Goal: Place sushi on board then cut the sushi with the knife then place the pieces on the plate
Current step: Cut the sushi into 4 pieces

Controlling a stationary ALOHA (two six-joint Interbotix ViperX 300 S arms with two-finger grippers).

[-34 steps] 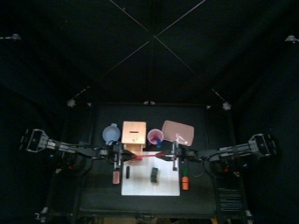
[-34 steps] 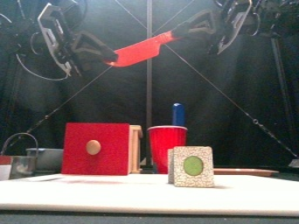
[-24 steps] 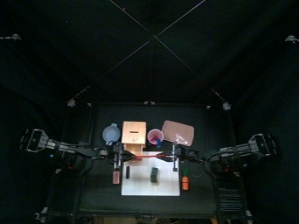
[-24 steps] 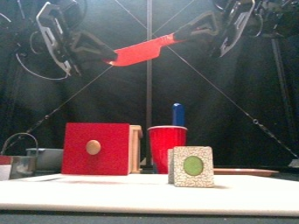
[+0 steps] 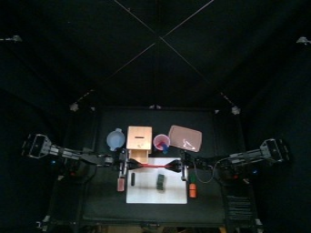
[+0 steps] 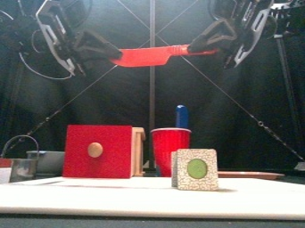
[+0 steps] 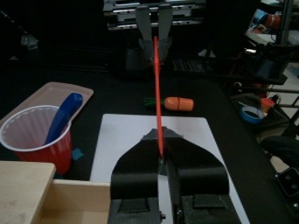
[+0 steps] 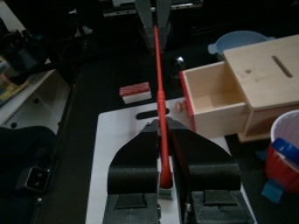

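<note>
Left tool [image 6: 110, 59] and right tool [image 6: 205, 48] both clenched on the red toy knife [image 6: 152, 56], one at each end, blade level, high over the worktop. Sushi piece [image 6: 197, 169] upright on the white cutting board [image 5: 145, 194], under the knife. Red cup [image 6: 172, 150] at the board's 12 o'clock, pink tray [image 5: 185, 136] at 1 o'clock.
</note>
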